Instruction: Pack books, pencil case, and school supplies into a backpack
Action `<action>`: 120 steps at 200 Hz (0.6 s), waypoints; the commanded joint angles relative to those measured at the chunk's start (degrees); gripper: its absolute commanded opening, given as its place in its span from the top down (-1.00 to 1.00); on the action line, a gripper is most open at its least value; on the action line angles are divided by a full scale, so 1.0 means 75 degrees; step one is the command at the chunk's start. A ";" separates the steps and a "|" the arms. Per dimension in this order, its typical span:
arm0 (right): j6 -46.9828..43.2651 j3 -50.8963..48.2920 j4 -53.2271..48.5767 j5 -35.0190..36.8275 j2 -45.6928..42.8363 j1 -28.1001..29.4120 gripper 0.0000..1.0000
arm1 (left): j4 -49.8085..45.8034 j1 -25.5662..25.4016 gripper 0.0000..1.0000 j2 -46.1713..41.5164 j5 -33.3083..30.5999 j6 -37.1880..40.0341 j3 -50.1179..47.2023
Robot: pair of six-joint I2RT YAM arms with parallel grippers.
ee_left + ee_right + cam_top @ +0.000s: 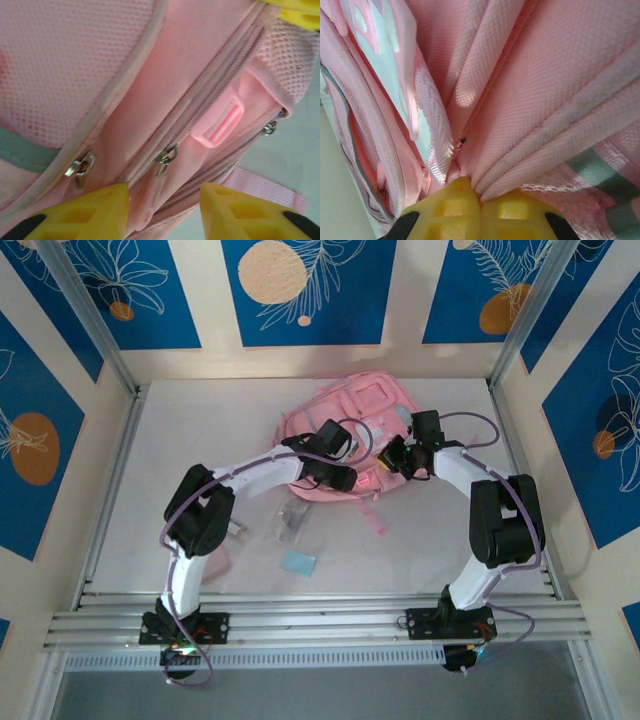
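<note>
**Top external view.** A white surface [430,540] lies inside cream walls [310,290] with blue leaf-patterned panels. Aluminium rails [320,625] run along its near edge. The pink backpack [350,405] lies flat at the far centre. The clear plastic bag [290,520] and the light-blue pad [298,562] lie nearer the arms, apart from the backpack. Both arms bend at the elbow and reach inward. The left pincer [345,478] and right pincer [385,462] meet the backpack's near edge.

**Left wrist view.** The left pincer [164,212] is partly open. Its yellow fingers straddle a pink zip pull [145,207] on the backpack [75,60], with a gap on either side. A pink strap [265,187] trails onto the pale surface [300,145].

**Right wrist view.** The right pincer [480,205] is closed, fingertips together, on a fold of the backpack [545,90]. The fabric gathers into pleats at the tips. The surface [340,200] shows at lower left.
</note>
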 commanded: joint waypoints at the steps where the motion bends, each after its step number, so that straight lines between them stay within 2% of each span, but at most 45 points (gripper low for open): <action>1: -0.0065 0.0018 0.0228 -0.0359 -0.0141 0.0098 1.00 | -0.0565 -0.0101 0.26 0.0142 -0.0517 0.0188 0.0019; 18: -0.0046 0.0030 0.0253 -0.0366 -0.0132 0.0104 1.00 | -0.0660 -0.0166 0.34 0.0295 -0.0506 0.0248 0.0005; 72: -0.0156 0.0047 0.0102 -0.0269 -0.0157 0.0097 1.00 | -0.0713 -0.0162 0.36 0.0878 -0.0250 0.0291 0.0544; 94: -0.0175 0.0006 0.0089 -0.0227 -0.0188 0.0098 1.00 | -0.0646 -0.0151 0.37 0.1061 -0.0412 0.0234 0.0717; 120: -0.0231 0.0006 0.0031 -0.0236 -0.0185 0.0082 1.00 | -0.0469 -0.0115 0.55 0.1216 -0.0583 0.0106 0.0892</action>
